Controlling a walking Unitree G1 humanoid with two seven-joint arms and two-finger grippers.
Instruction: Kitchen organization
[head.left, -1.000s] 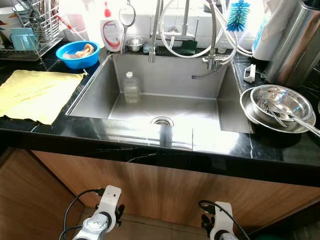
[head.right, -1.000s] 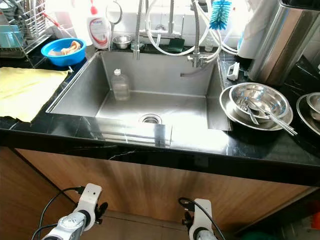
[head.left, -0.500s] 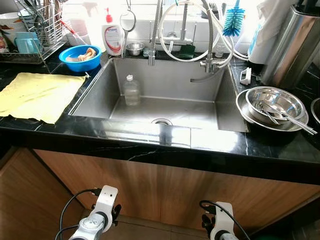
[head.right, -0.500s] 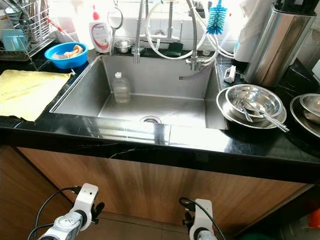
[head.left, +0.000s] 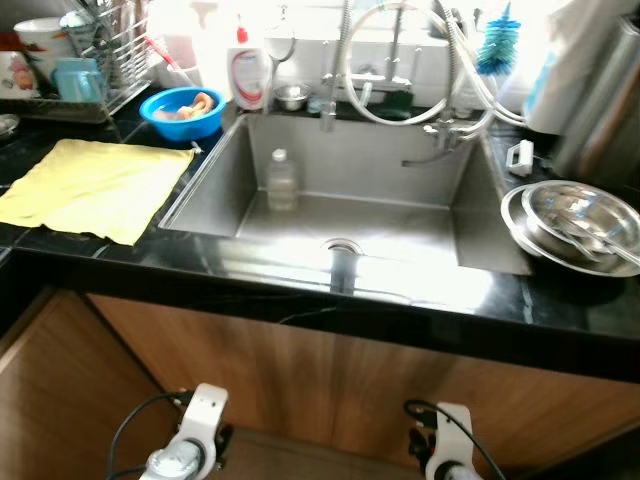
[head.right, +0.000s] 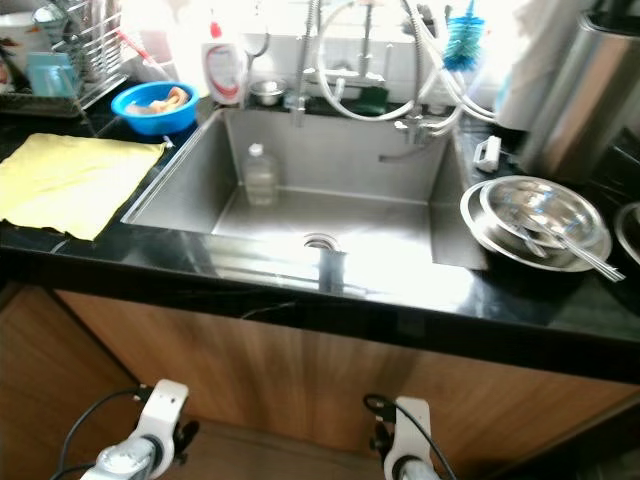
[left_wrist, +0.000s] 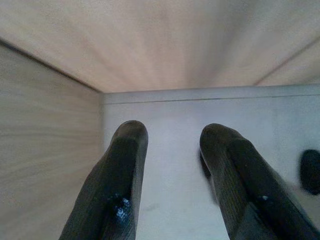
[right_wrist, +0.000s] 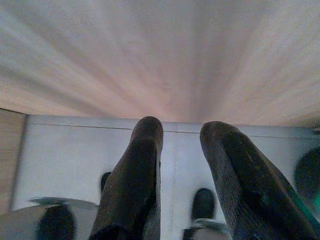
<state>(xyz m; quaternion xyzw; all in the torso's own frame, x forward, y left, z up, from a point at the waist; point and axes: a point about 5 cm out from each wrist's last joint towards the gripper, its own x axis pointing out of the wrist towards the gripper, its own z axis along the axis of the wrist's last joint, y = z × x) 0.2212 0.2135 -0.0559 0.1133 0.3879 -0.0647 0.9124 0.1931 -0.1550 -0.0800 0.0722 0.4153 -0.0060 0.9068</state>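
head views: both arms hang low before wooden cabinet (head.left: 330, 350); clear bottle (head.left: 281, 178) upright in sink (head.left: 470, 235); soap bottle (head.left: 247, 76) label unreadable. left wrist: left gripper (left_wrist: 172, 150) fingers parted, empty. right wrist: right gripper (right_wrist: 180, 145) parted, empty.

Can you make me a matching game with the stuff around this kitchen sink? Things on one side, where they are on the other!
Things:
1. clear plastic bottle
2. yellow cloth
3. shiny steel bowls
4. round blue bowl

Places:
A. counter, right of the sink
B. inside the steel sink
C. spread flat, left of the sink
D. at the sink's back left corner

Pairs: 1-B, 2-C, 3-A, 4-D
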